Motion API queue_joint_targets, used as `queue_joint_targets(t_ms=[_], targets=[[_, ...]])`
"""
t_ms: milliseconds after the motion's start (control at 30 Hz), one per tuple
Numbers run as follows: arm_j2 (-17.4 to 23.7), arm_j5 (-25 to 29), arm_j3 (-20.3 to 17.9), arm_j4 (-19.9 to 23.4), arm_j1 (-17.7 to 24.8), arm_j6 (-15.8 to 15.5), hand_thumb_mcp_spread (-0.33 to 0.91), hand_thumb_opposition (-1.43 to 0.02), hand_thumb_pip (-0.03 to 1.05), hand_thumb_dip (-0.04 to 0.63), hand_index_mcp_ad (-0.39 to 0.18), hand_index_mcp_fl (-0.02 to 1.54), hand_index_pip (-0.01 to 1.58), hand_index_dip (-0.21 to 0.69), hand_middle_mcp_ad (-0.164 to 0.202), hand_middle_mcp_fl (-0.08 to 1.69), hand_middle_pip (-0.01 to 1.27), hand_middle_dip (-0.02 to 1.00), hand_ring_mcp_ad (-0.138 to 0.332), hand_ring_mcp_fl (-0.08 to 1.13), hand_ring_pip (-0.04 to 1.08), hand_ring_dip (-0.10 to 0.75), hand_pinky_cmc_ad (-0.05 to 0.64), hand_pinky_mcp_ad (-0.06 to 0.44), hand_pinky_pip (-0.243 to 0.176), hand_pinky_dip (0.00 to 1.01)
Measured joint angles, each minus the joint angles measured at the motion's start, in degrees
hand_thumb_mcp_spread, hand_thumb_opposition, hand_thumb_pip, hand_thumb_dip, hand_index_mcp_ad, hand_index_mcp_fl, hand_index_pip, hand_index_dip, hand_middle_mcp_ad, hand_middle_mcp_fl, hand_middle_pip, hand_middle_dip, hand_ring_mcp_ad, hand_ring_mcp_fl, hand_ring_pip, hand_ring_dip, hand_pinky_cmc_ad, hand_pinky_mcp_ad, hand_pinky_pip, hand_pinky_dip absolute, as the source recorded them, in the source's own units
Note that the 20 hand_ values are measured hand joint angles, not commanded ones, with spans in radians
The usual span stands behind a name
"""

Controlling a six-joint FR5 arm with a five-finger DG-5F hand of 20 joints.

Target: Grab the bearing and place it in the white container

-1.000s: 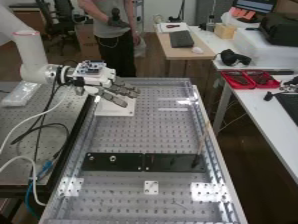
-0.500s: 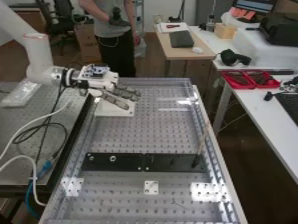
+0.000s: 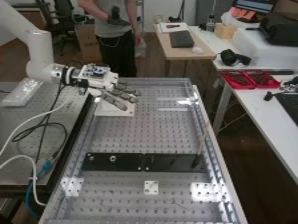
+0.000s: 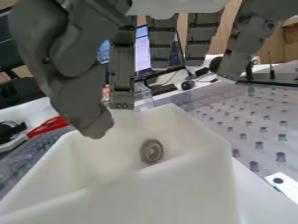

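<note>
Perforated bench [image 3: 143, 132], white container [image 4: 189, 187], bearing [image 4: 151, 151] inside (a dull little ring), robot hand [image 3: 114, 102] above, thumb and fingers apart.

The arm [image 3: 40, 52] has a smooth, glossy white housing of rounded tubular form, with 1 thin red ring [image 3: 40, 32] around the upper section and black, banded collars [image 3: 66, 75] at the flange, near which thin black cables [image 3: 60, 92] run. The hand [image 3: 100, 81] has a white body carrying 1 exposed dark-and-white electronics board [image 3: 96, 71], with dark grey fingers [image 4: 122, 65] built of slim, segmented, block-shaped sections. The thumb [image 4: 73, 92] is of matching dark grey, broader and rounded, with 1 small recessed screw [image 4: 46, 60] on its side.
</note>
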Motion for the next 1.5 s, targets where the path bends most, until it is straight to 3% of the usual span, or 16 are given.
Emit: queue_joint_targets(t_ms=[100,300,433,467,700,933,1233,1500], targets=[[0.8,0.0,-0.4,-0.5,-0.4,0.4,0.32,-0.85,0.80,0.269,-0.119,0.02,1.34,0.094,0.054,0.00,0.13,0.23,0.141,0.00,0.18,0.087,0.358,0.297,-0.098,0.52],[4.0,-0.5,-1.0,-1.1,-2.2,-1.0,0.28,-0.84,0.80,0.274,-0.119,0.02,1.31,0.089,0.054,0.00,0.13,0.24,0.145,0.00,0.19,0.079,0.354,0.295,-0.110,0.55],[8.6,-1.4,-0.9,-2.1,-4.4,-2.8,0.25,-0.82,0.80,0.274,-0.122,0.01,1.23,0.089,0.059,0.00,0.13,0.24,0.145,0.00,0.18,0.075,0.354,0.295,-0.122,0.57],[9.8,-1.7,-0.9,-2.3,-4.9,-3.3,0.24,-0.82,0.80,0.274,-0.122,0.02,1.18,0.087,0.059,0.00,0.13,0.24,0.147,0.00,0.18,0.075,0.354,0.295,-0.120,0.58],[16.2,-4.8,1.1,-4.9,-9.9,-6.9,0.18,-0.79,0.63,0.222,-0.122,0.04,0.47,0.089,0.075,0.00,0.13,0.24,0.147,0.00,0.18,0.075,0.358,0.295,-0.124,0.59],[20.5,-10.0,6.4,-9.5,-18.2,-10.8,0.18,-0.79,0.58,0.188,-0.120,0.09,0.20,0.101,0.082,0.00,0.13,0.24,0.161,0.00,0.13,0.080,0.368,0.312,-0.124,0.59],[22.8,-17.6,14.8,-16.1,-28.7,-13.8,0.17,-0.79,0.58,0.173,-0.120,0.14,0.13,0.106,0.087,0.04,0.13,0.24,0.161,0.00,0.09,0.098,0.379,0.314,-0.124,0.56],[19.8,-27.4,21.2,-21.5,-35.8,-14.0,0.18,-0.78,0.58,0.173,-0.120,0.18,0.12,0.112,0.087,0.04,0.13,0.24,0.162,0.00,0.09,0.113,0.380,0.314,-0.124,0.49]])
